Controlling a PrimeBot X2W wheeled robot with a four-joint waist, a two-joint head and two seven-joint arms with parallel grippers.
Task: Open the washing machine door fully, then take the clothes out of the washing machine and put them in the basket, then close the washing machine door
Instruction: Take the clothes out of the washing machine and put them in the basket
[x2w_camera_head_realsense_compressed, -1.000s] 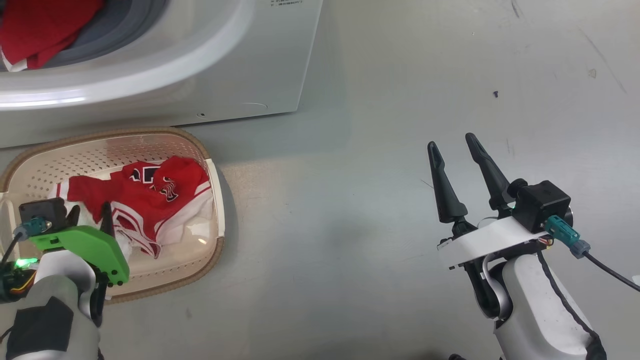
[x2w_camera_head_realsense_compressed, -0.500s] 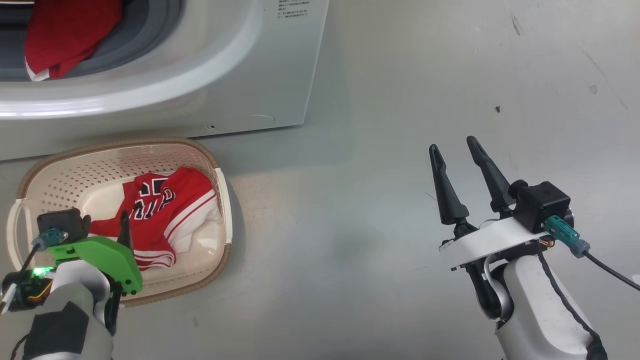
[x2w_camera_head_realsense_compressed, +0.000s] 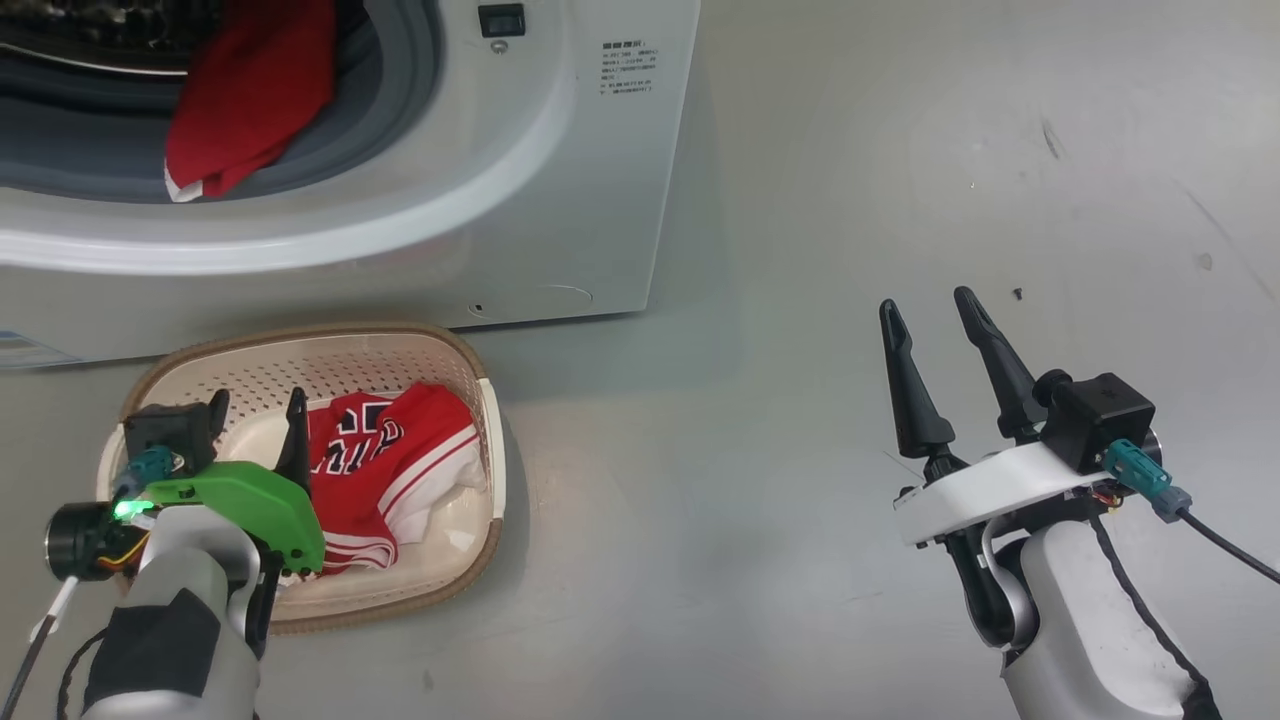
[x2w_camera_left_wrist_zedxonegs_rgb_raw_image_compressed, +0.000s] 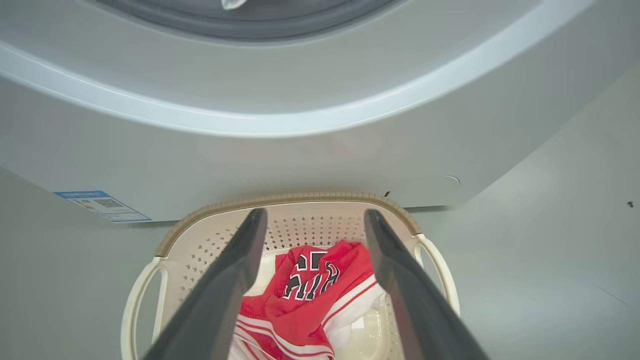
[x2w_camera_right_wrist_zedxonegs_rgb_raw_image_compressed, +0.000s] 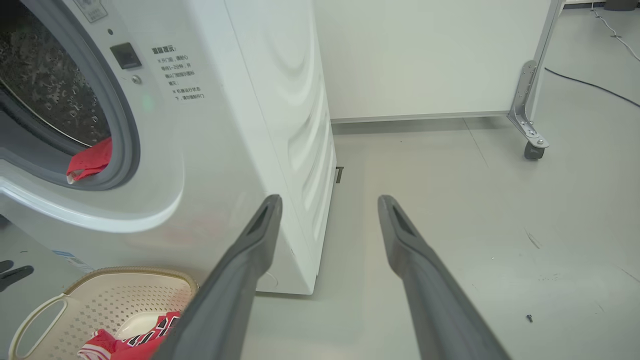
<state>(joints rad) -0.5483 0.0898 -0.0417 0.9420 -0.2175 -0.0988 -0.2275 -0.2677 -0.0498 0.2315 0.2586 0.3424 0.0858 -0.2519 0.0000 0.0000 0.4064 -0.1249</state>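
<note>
The white washing machine (x2w_camera_head_realsense_compressed: 560, 200) fills the upper left, its drum mouth uncovered; the washing machine door is out of view. A red piece of the clothes (x2w_camera_head_realsense_compressed: 250, 100) hangs over the grey seal, also seen as red cloth (x2w_camera_right_wrist_zedxonegs_rgb_raw_image_compressed: 90, 160) from the right wrist. The cream basket (x2w_camera_head_realsense_compressed: 470, 360) stands on the floor before the machine with a red jersey (x2w_camera_head_realsense_compressed: 390, 470) lying in it. My left gripper (x2w_camera_head_realsense_compressed: 255, 420) hovers over the basket's left half, open and holding nothing. In its own view the left gripper (x2w_camera_left_wrist_zedxonegs_rgb_raw_image_compressed: 315, 216) frames the jersey (x2w_camera_left_wrist_zedxonegs_rgb_raw_image_compressed: 310, 295) below. My right gripper (x2w_camera_head_realsense_compressed: 926, 305) stands open over bare floor.
A blue label (x2w_camera_left_wrist_zedxonegs_rgb_raw_image_compressed: 100, 205) sits low on the machine's front. Grey floor (x2w_camera_head_realsense_compressed: 800, 300) stretches to the right of the machine. A metal frame leg with a caster (x2w_camera_right_wrist_zedxonegs_rgb_raw_image_compressed: 531, 135) and a white wall panel (x2w_camera_right_wrist_zedxonegs_rgb_raw_image_compressed: 425, 60) stand behind. A cable (x2w_camera_right_wrist_zedxonegs_rgb_raw_image_compressed: 590, 85) runs across the far floor.
My left gripper has opened wide and lifted off the jersey, which has settled in the basket. The head camera has shifted, showing more of the drum mouth. The right arm has risen a little.
</note>
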